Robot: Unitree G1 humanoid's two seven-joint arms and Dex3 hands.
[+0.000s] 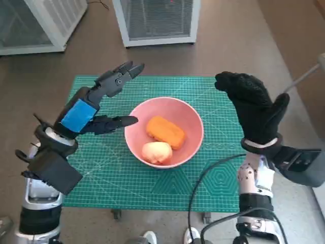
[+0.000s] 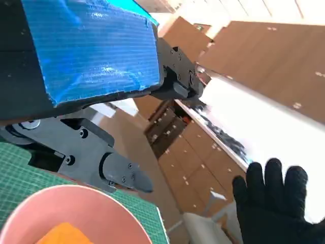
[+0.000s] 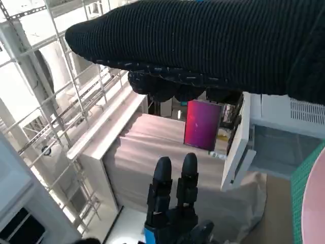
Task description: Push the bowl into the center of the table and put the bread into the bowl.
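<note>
Bread lies in the bowl between the spread left hand and seemingly spread right hand.

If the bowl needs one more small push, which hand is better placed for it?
Probably the left hand: its fingers are raised well above the pink bowl's rim. The right hand is raised and farther away.

Pink bowl; orange bread; green gridded mat.
</note>
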